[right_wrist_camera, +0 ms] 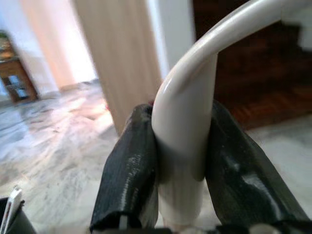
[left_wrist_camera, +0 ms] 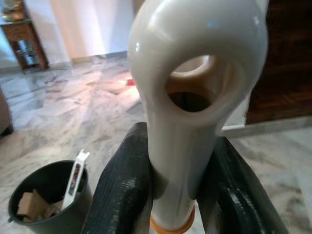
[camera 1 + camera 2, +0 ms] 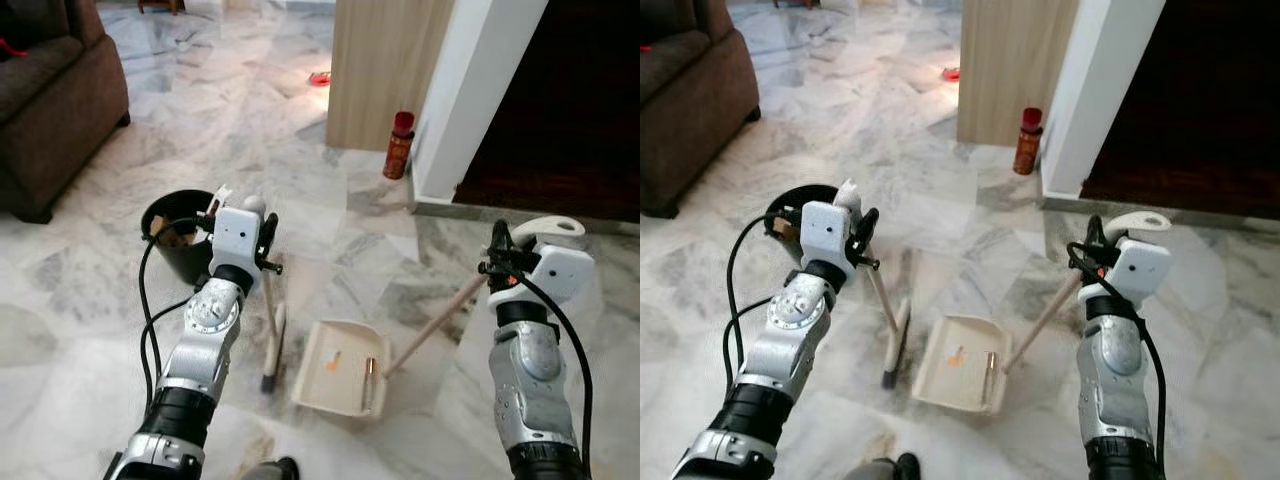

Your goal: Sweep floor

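Note:
My left gripper (image 3: 264,238) is shut on the white looped top of the broom handle (image 2: 195,73). The broom's wooden stick slants down to its brush head (image 3: 272,352) on the marble floor. My right gripper (image 3: 501,252) is shut on the curved white top of the dustpan handle (image 1: 187,131). Its wooden stick runs down-left to the cream dustpan (image 3: 318,385), which lies flat on the floor just right of the brush. An orange scrap (image 3: 333,362) and a small brown stick (image 3: 369,368) lie in the pan.
A black bin (image 3: 172,250) with cardboard scraps stands behind my left gripper. A brown sofa (image 3: 50,100) is at far left. Ahead are a wooden panel (image 3: 385,70), a white pillar (image 3: 470,90) and a red bottle (image 3: 398,146). Dark wooden flooring (image 3: 570,120) lies at right.

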### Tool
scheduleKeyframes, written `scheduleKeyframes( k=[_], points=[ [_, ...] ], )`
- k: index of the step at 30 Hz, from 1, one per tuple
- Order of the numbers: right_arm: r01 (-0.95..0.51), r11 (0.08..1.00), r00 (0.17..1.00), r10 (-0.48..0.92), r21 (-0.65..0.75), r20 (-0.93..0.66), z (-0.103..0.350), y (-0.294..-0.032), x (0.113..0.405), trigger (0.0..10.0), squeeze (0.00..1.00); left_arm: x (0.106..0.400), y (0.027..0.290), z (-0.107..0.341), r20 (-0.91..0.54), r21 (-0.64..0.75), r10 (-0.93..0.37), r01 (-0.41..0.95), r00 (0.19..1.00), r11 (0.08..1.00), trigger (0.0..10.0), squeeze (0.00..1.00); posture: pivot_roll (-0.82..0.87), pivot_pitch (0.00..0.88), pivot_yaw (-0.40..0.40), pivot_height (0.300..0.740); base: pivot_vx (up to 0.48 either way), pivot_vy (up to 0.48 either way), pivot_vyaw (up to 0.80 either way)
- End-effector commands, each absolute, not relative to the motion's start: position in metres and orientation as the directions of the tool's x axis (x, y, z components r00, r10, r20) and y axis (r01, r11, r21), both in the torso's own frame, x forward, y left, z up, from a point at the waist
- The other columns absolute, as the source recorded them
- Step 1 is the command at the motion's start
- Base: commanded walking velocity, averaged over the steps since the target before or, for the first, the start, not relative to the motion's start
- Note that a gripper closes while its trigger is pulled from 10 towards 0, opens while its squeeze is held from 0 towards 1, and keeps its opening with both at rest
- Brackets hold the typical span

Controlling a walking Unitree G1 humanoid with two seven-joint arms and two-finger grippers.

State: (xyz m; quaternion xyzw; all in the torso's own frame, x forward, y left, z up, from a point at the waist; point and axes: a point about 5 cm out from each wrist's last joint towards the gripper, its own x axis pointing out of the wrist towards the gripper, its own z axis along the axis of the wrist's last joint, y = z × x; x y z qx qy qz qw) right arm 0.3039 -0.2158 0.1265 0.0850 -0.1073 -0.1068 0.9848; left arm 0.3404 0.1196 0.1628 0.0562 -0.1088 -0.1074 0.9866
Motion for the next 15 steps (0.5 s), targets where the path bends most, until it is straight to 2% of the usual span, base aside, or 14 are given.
scheduleKeyframes(
  k=[1,15],
  points=[
    [0.184,0.961,0.944,-0.231,0.205,0.234,0.1374,-0.2163,0.3063,10.0,0.00,0.3403,0.1176,0.1745,0.248,0.126,-0.231,0.205,0.941,0.971,10.0,0.00,0.08,0.133,-0.029,0.740,0.000,0.266,0.00],
    [0.186,0.951,0.946,-0.241,0.247,0.217,0.1354,-0.2171,0.3065,10.0,0.00,0.3387,0.1189,0.1762,0.247,0.125,-0.226,0.200,0.942,0.972,10.0,0.00,0.08,0.138,-0.031,0.740,0.000,0.255,0.00]
  ],
)
